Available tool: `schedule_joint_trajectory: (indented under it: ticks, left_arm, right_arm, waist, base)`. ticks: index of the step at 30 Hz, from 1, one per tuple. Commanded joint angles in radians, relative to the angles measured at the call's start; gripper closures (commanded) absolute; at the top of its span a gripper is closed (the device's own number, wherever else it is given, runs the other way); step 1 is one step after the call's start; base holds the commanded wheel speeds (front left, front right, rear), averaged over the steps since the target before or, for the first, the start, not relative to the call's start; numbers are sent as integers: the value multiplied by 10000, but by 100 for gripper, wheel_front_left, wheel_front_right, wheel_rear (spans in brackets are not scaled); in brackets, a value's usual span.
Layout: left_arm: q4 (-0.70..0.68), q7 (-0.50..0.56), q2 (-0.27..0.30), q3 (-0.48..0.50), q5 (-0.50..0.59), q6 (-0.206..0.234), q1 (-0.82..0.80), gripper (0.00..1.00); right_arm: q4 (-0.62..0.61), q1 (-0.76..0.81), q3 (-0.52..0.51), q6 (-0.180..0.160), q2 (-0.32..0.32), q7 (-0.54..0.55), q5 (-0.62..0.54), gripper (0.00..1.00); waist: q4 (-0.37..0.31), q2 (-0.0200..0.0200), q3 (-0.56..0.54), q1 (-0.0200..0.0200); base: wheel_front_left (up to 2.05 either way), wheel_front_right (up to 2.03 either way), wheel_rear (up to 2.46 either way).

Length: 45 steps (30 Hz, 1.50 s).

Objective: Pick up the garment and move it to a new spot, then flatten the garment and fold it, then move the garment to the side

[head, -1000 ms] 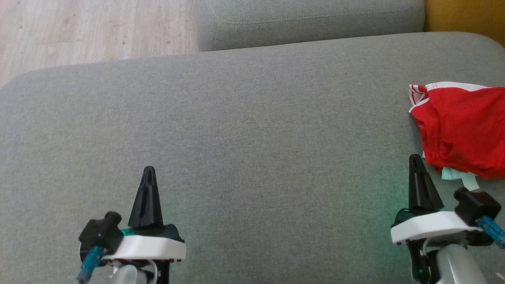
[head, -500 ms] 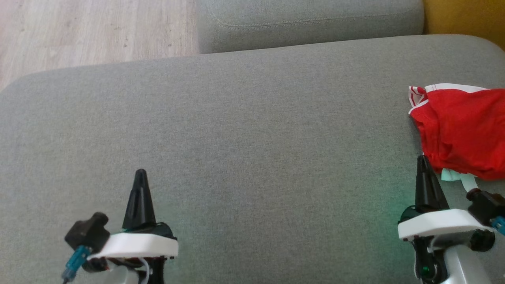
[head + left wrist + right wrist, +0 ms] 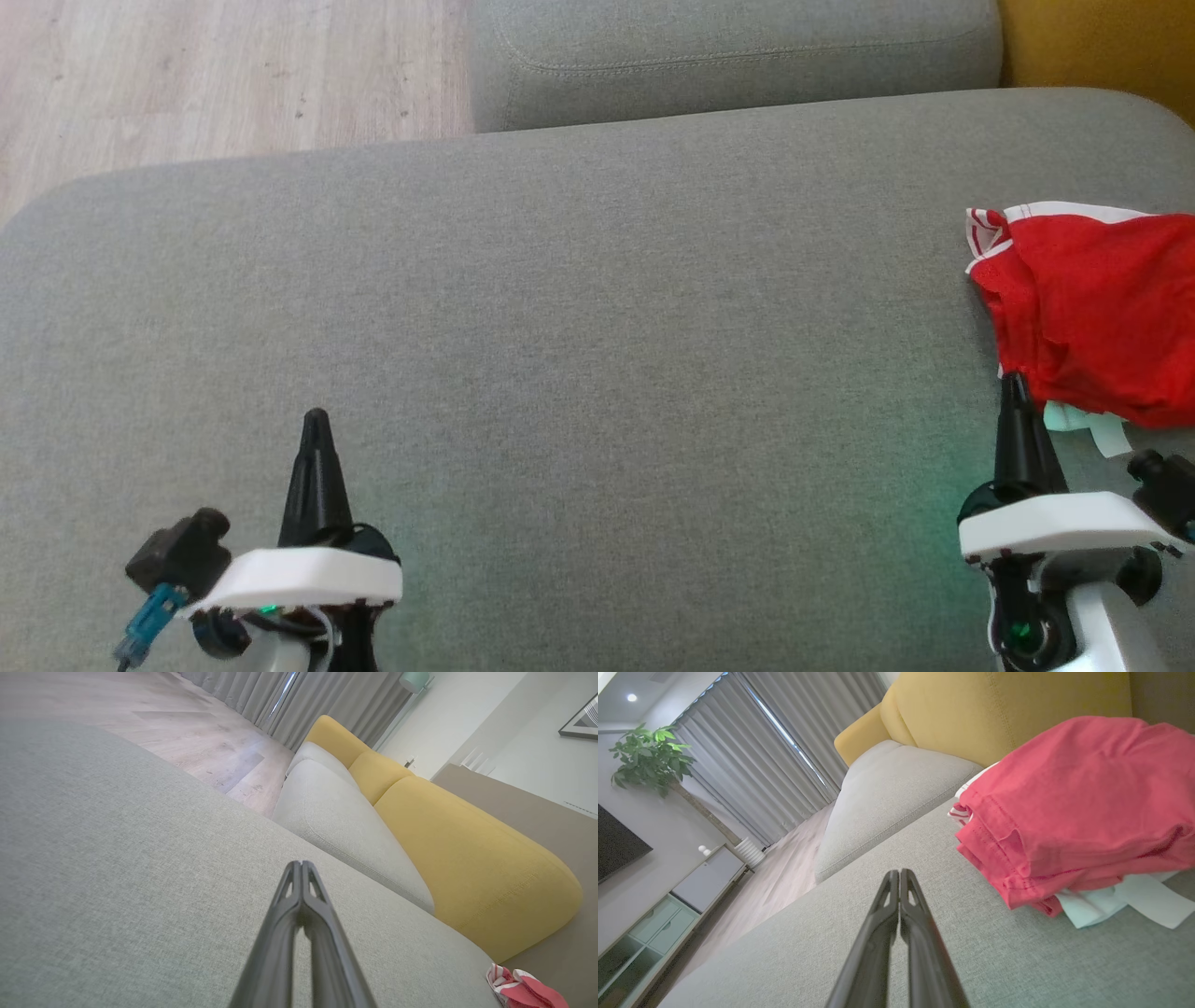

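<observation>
garment point(image 3: 1092, 308): red, white-trimmed, crumpled at the right end of the sofa seat point(image 3: 579, 327); trimmed end points left; long axis cut off by the frame edge, cannot tell
left gripper point(image 3: 316, 420): jaws pressed together, empty, over bare seat
right gripper point(image 3: 1013, 383): jaws pressed together, empty, just beside the garment's near hem
</observation>
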Motion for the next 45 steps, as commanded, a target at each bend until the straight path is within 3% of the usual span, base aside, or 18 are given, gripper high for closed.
schedule_joint_trajectory:
  ticks: [1, 45]
  left_arm:
    - [-280, 67, 134, 273, -205, -62, -430, 100]
    - [-17, 1266, 207, 1278, -4826, -490, -477, 100]
  right_arm:
    - [-377, -414, -15, 27, -25, 36, 240, 100]
    - [-535, -381, -352, 52, -41, 1309, 5276, 100]
  waist:
    - [1, 0, -5, 0]
    - [43, 0, -276, 0]
  base:
    - [0, 0, 0]
    - [0, 0, 0]
